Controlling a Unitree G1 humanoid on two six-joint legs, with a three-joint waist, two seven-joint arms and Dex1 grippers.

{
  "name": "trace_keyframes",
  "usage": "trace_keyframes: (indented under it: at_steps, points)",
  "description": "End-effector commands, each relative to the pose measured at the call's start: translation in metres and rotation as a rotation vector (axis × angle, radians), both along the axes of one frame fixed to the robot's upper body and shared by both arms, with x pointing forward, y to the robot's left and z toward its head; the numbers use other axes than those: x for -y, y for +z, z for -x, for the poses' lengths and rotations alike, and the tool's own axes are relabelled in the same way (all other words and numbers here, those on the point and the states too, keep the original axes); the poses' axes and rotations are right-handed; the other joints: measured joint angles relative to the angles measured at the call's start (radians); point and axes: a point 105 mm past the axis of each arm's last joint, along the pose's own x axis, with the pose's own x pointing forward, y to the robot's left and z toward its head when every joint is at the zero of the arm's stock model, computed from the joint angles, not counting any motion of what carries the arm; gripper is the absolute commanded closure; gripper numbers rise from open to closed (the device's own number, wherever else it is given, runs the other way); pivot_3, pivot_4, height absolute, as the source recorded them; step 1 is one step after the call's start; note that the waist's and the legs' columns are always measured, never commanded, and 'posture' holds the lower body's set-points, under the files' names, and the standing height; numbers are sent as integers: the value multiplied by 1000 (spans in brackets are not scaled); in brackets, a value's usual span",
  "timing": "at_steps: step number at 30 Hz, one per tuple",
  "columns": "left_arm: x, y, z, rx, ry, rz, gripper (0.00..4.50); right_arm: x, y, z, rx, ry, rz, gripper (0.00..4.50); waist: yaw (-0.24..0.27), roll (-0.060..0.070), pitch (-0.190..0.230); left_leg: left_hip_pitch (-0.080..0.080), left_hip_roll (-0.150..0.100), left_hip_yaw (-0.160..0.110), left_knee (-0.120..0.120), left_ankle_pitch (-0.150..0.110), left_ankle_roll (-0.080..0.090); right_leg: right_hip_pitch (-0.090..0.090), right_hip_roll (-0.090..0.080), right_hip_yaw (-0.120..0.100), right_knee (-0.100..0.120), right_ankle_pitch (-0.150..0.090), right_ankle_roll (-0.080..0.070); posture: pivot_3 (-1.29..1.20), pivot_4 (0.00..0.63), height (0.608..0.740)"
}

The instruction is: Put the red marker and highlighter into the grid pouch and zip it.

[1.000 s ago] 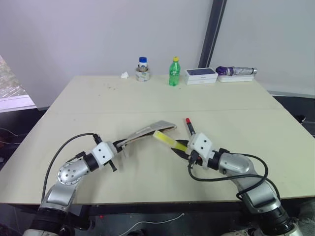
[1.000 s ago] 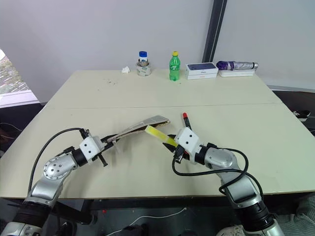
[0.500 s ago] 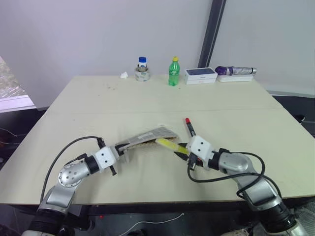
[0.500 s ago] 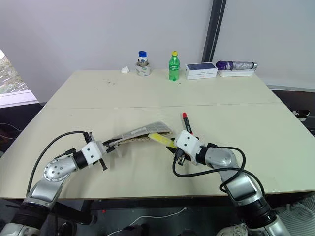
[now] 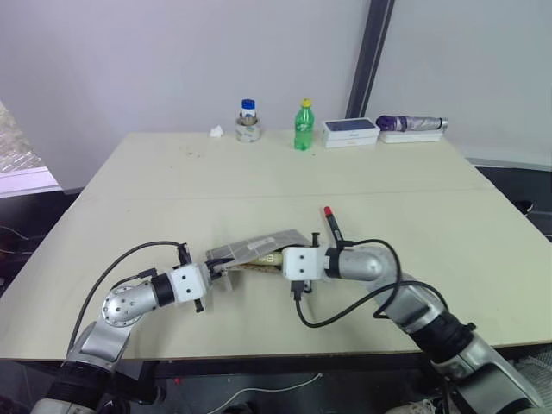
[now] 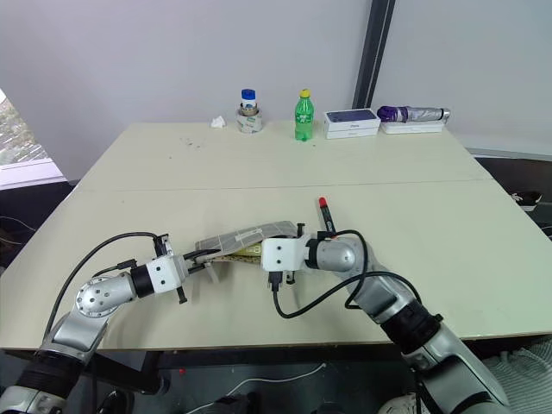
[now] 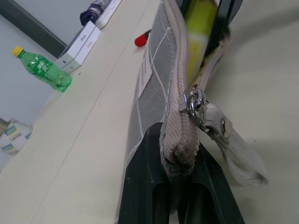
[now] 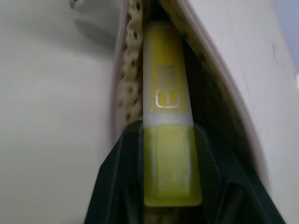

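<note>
change: highlighter carried from clear of the grid pouch into its open mouth | right gripper jaws clamped on highlighter | left gripper jaws together on pouch end | red marker left on surface | insertion judged half done

**Highlighter goes into the pouch mouth**

The right pincer swings left, carrying the highlighter from open air into the gaping grid pouch. The pouch, raised a second ago in the left pincer, now sits lower, close to the table.
</note>
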Motion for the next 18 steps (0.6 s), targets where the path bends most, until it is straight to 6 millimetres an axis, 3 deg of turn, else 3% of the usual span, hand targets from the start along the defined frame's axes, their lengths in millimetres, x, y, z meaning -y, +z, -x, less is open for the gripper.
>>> trace_keyframes:
  at_steps: [1, 5, 12, 18]
  points:
    - [2, 17, 5, 43, -36, 45, 4500, -17, 3, 11, 100, 148, 40, 3607, 0, 0, 0, 0, 0, 0, 0, 0, 0, -1, 0, 0, 0, 0, 0, 0, 150, 740]
    - [-2, 21, 3, 33, -17, 79, 4500, -22, 1, 12, 102, 193, 20, 3607, -2, 0, 0, 0, 0, 0, 0, 0, 0, -1, 0, 0, 0, 0, 0, 0, 150, 740]
    - [-7, 21, 2, 22, 9, 98, 4500, -17, 11, 14, 107, 191, -55, 74, -3, 0, 0, 0, 0, 0, 0, 0, 0, 1, 0, 0, 0, 0, 0, 0, 150, 740]
    - [-12, 18, 1, 1, 44, 106, 4500, 19, 26, 30, 10, 125, -154, 23, 3, 0, 0, 0, 0, 0, 1, 0, 0, 2, 0, 0, 0, 0, 0, 0, 150, 740]
